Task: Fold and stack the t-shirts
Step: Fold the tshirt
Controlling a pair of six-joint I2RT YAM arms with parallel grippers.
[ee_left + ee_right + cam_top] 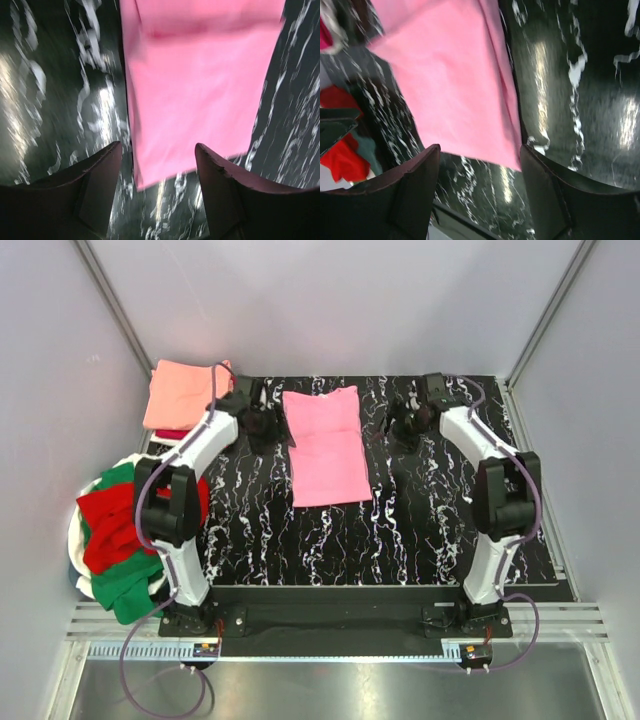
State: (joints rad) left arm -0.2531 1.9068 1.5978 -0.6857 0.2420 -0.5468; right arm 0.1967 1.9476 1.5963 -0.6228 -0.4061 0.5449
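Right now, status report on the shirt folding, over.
Left tool open, right tool open, both empty. Pink t-shirt folded flat between them. Nothing blocking it. Red and green tees heaped at left.

both wrist views are smeared by blur, the pink t-shirt [200, 100] runs off the left wrist view's top edge, and the left arm [175, 500] hides part of the red t-shirt [105, 530] in the top view.
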